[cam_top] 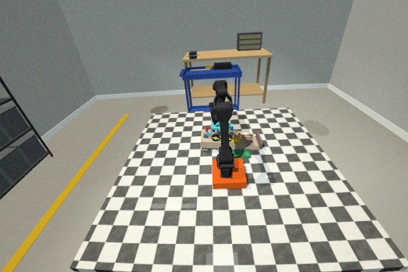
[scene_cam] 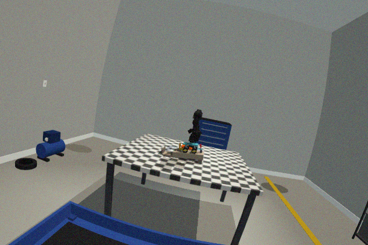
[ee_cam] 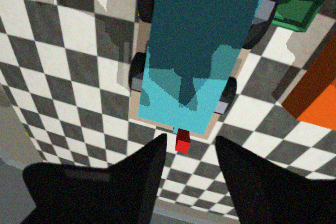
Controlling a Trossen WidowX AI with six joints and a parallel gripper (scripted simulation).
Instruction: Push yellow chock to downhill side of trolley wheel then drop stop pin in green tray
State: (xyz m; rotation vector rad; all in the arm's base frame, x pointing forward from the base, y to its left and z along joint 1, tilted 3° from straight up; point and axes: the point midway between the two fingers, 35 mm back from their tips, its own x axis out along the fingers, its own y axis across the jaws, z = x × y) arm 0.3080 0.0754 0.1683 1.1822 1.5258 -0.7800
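Observation:
The cyan trolley [cam_top: 218, 126] [scene_cam: 191, 143] [ee_cam: 162, 106] stands on the beige ramp [cam_top: 210, 144] [scene_cam: 185, 155]. The red-headed stop pin [cam_top: 207, 128] [scene_cam: 200, 146] [ee_cam: 183, 141] stands upright at its uphill end. The yellow chock [cam_top: 236, 140] with its orange handle sits on the ramp at the downhill side of the trolley's near downhill wheel; whether they touch is too small to tell. My gripper [ee_cam: 191, 139] is open and empty, above the pin, its head between the fingertips in the wrist view but lower down. The arm hides the fingers in the top view. The green tray [cam_top: 244, 154] [ee_cam: 301, 14] holds nothing visible.
The orange arm base [cam_top: 228, 182] [ee_cam: 322, 107] stands on the near side of the green tray. The ramp's raised end stop [cam_top: 258, 139] is at the downhill end. The checkered table [cam_top: 221, 214] [scene_cam: 226, 169] carries everything; a blue cart [cam_top: 209, 74] stands beyond its far edge.

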